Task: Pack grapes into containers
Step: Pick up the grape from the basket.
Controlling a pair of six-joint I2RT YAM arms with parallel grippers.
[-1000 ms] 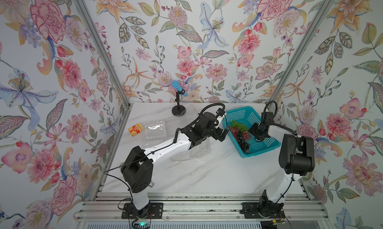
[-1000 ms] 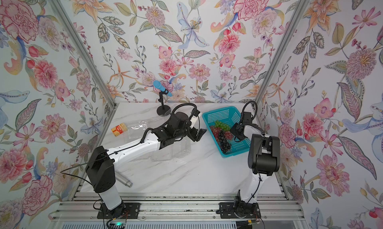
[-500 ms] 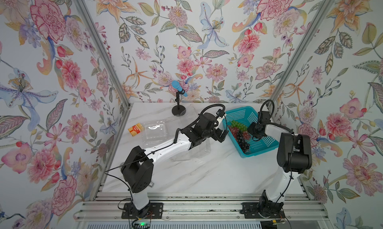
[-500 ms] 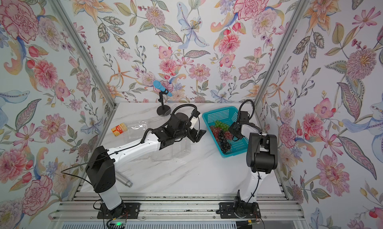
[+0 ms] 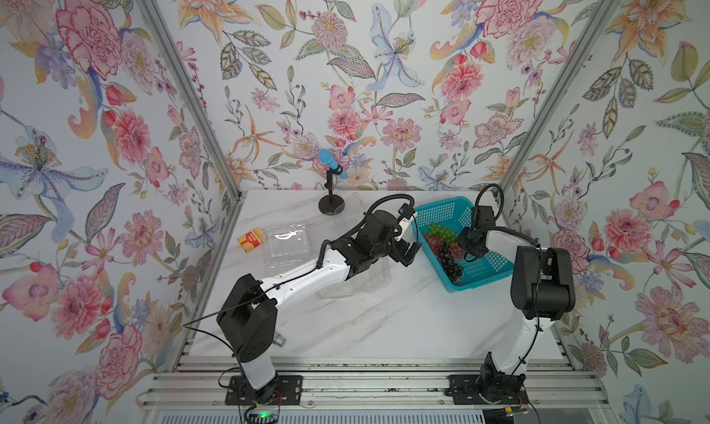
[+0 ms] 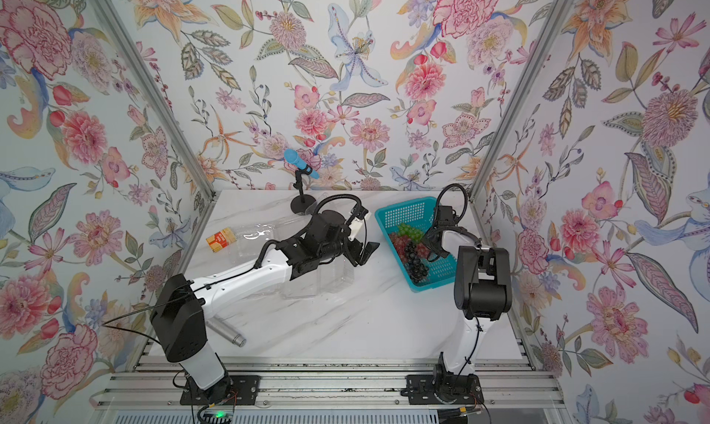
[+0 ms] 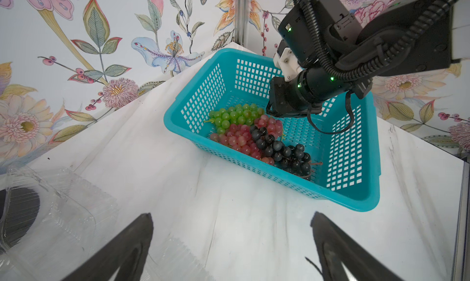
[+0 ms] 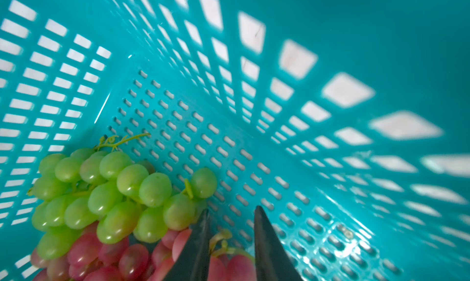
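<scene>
Right gripper [image 8: 232, 209] has moved in over the red grapes [image 7: 239, 139] in the teal basket [image 7: 356, 200], jaws a little apart around their stem. Left gripper [image 7: 232, 214] hangs wide open and empty beside the basket.
</scene>
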